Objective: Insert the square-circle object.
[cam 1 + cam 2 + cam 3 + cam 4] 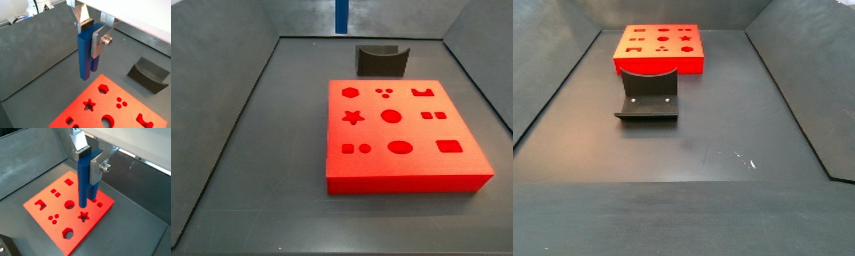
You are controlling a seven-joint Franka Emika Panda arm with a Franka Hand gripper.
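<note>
My gripper [90,35] is shut on the square-circle object [86,56], a long bright-blue peg of two parallel prongs that hangs straight down from the silver fingers [99,42]. It is also seen in a wrist view [85,183] with the gripper [90,162] gripping its upper end. The red block [63,210] with shaped holes lies flat on the floor below, and the peg's tip hangs well above it. In a side view only the peg's lower end [341,12] shows at the upper edge, above the red block [401,135]. The gripper is out of view in both side views.
The dark fixture [381,60] with a curved cut-out stands on the floor just beside the red block [660,48]; it shows in the other views too [647,96] [148,74]. Grey walls [251,20] enclose the dark floor [687,170].
</note>
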